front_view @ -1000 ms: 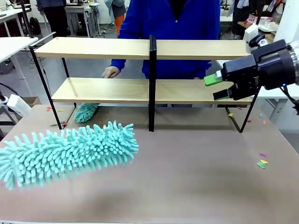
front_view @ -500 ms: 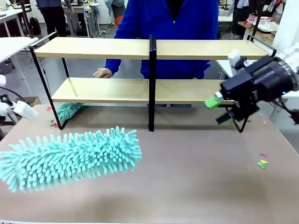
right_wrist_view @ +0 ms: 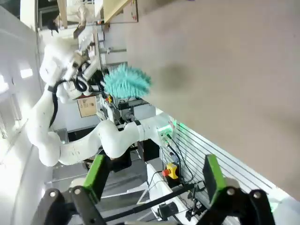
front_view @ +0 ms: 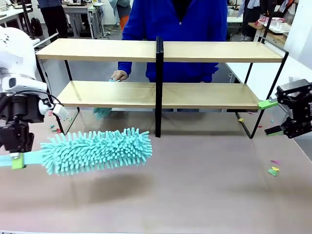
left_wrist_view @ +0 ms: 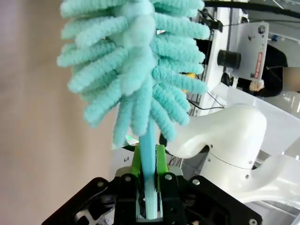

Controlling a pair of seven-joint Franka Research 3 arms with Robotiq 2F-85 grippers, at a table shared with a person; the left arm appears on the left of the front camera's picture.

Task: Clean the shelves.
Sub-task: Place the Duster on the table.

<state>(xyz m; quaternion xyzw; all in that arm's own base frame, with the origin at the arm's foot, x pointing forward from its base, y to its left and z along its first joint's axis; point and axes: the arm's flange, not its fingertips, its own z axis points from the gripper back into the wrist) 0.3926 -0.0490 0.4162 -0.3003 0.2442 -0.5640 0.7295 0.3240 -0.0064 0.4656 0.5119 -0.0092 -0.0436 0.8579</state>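
- The left gripper [front_view: 17, 160] has moved toward 3 o'clock, carrying the turquoise chenille duster [front_view: 97, 150] with it; the fluffy head now hangs above the grey-brown tabletop [front_view: 204, 195], short of the shelves [front_view: 161, 95] at 12 o'clock
- The right gripper [front_view: 274, 117] has swung away from the lower board to 3 o'clock, just off the rack's end
- Judged from this, neither robot tool touches the wood, so wiping by the arms is not yet under way
- Left gripper is clenched on the duster's pale handle [left_wrist_view: 149, 187], fingers pointing slantwise down, head level
- Right gripper stands released and empty, green pads [right_wrist_view: 213, 174] well apart
- The person's hand [front_view: 117, 75] rests a second small duster [front_view: 102, 112] at the lower board's far edge
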